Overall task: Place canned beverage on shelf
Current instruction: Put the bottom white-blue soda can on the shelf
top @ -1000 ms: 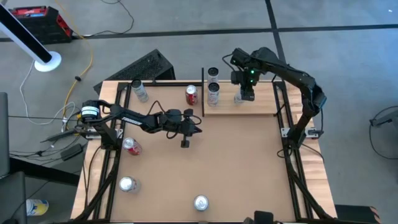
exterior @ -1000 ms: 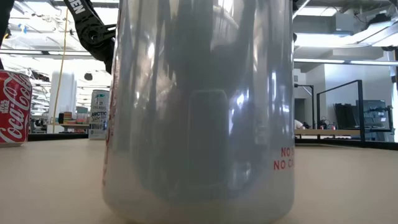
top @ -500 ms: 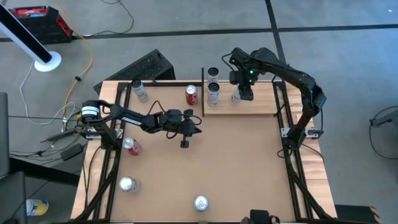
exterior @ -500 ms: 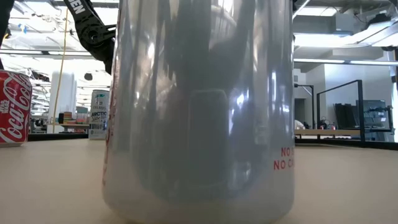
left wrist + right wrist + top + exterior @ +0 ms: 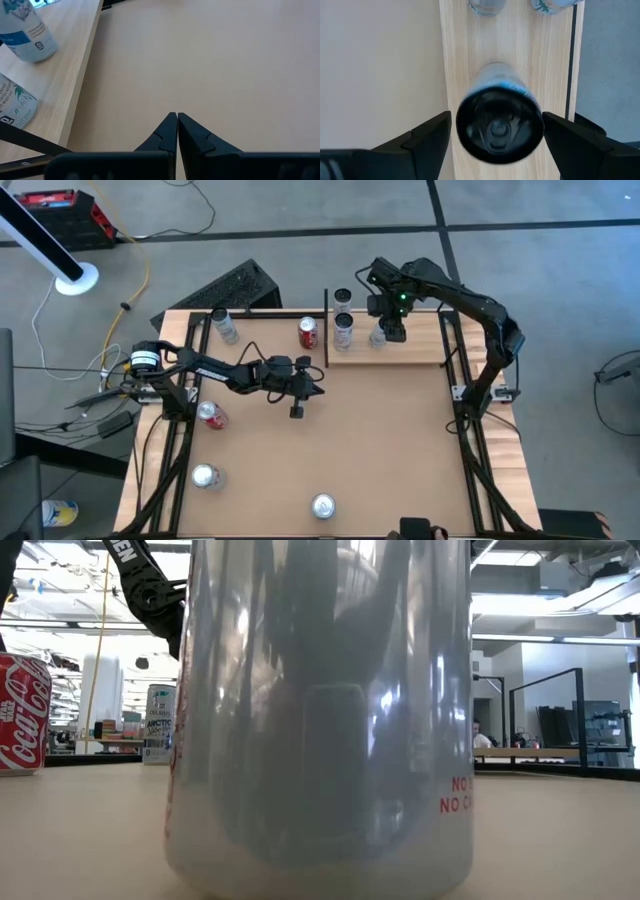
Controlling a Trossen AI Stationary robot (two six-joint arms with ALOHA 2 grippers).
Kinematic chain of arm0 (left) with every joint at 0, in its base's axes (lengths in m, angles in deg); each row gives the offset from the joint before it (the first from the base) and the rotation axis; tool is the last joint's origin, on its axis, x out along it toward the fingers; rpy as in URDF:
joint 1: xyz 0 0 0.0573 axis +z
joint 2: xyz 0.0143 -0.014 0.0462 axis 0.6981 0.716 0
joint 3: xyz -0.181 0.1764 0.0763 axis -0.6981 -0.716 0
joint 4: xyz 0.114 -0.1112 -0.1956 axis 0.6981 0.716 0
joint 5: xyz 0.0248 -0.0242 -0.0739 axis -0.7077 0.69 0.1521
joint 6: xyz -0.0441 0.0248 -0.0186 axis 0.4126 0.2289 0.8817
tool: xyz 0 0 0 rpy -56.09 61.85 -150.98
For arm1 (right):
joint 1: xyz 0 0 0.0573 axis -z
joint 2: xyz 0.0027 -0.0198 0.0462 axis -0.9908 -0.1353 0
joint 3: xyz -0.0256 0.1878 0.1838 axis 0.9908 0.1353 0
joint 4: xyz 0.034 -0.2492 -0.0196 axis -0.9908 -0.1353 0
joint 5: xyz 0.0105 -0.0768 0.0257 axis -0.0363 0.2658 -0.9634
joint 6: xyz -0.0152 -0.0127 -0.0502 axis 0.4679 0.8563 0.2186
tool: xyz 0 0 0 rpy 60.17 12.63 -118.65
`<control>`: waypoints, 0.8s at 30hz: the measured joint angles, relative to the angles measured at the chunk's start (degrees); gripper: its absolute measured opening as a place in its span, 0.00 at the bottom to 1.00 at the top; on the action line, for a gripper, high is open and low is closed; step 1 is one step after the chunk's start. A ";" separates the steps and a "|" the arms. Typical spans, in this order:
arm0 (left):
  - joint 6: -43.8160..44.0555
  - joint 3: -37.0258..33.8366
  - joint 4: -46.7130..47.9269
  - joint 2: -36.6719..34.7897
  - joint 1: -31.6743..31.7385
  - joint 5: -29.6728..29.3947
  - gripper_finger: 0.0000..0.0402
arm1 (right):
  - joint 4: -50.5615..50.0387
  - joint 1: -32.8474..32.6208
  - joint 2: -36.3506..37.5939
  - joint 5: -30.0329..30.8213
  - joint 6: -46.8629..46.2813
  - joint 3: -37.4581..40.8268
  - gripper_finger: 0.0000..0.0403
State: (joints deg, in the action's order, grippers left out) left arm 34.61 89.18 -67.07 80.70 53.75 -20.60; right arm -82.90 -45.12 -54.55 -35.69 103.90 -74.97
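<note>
Right claw [image 5: 495, 142] spread wide around an upright can [image 5: 499, 117] on the shelf [image 5: 457, 75], fingers clear; left claw [image 5: 176, 120] closed over the tabletop [image 5: 225, 65].

Three cans [image 5: 343, 330] stand on the shelf [image 5: 400, 352] at the tabletop's [image 5: 380, 440] far right corner, right tool [image 5: 383, 333] above one.

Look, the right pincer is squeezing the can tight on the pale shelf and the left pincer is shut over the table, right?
Not quite. The right pincer is open: its fingers stand clear on both sides of the can, which stands on the pale shelf on its own, as the right wrist view shows. The left pincer is indeed shut over the table.
</note>
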 joint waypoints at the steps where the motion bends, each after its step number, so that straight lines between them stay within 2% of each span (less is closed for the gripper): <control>1: 0.00 0.00 0.00 0.00 0.00 0.00 0.00 | 0.00 0.00 0.00 0.03 0.04 0.00 0.82; 6: 0.00 0.00 0.01 0.00 0.00 0.02 0.00 | 0.00 0.00 0.00 1.18 2.52 0.00 0.82; 21: 0.34 0.00 0.02 0.00 0.00 0.09 0.00 | 2.30 -0.02 0.00 13.50 3.03 0.00 0.82; 24: 0.35 0.00 0.02 0.00 0.00 0.09 0.00 | 2.28 0.02 0.16 14.34 2.73 0.02 0.82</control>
State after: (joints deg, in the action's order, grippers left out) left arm 34.96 89.18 -67.05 80.70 53.75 -20.52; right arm -80.62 -45.10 -54.39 -21.35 106.63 -74.95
